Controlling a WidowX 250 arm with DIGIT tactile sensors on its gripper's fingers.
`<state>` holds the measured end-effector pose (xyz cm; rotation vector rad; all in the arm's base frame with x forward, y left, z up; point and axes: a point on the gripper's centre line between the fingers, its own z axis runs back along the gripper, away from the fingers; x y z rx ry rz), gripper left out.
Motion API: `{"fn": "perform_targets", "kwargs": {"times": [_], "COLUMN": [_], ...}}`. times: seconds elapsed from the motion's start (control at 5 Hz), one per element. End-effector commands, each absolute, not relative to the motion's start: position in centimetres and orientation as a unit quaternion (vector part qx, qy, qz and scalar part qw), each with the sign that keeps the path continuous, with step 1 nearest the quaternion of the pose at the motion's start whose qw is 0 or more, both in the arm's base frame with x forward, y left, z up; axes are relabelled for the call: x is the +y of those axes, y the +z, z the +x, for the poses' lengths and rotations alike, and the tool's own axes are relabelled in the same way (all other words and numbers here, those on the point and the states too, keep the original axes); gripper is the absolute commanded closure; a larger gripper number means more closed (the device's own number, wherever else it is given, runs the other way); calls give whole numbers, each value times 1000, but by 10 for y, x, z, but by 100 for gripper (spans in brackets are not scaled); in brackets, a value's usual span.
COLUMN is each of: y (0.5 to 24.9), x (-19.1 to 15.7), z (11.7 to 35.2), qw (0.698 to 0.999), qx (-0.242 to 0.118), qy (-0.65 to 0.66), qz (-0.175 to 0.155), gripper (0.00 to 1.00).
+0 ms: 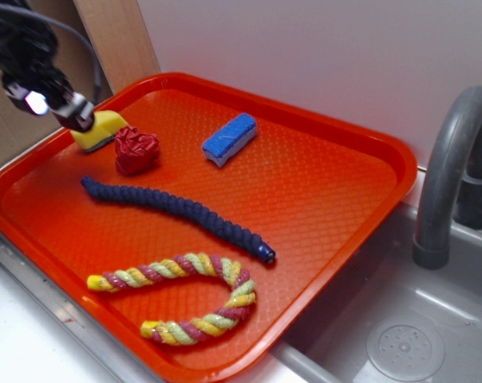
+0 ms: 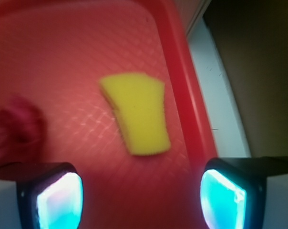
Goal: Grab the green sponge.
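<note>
Tool is open, holding nothing, pads spread wide at the wrist frame's bottom. Small yellow rectangular sponge block lies frame-centre, beyond the gap, near the orange plastic tray's right rim; long axis runs roughly away from the tool, slightly skewed.

text: none readable | labels: none | numbers: none
</note>
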<state>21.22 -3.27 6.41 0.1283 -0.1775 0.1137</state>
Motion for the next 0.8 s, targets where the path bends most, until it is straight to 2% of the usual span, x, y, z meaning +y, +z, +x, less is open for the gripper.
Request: {"fn": "perform_targets", "kwargs": {"times": [0.0, 0.2, 0.4, 0.6], "y": [40, 30, 24, 21], "x": [-31, -31, -27, -26], "z": [237, 244, 253, 253], "qw": [990, 991, 991, 991], "qx": [-104, -98, -97, -93], "qy": [45, 36, 33, 33], "qz": [81, 82, 84, 86], "gripper": [0, 0, 13, 100]}}
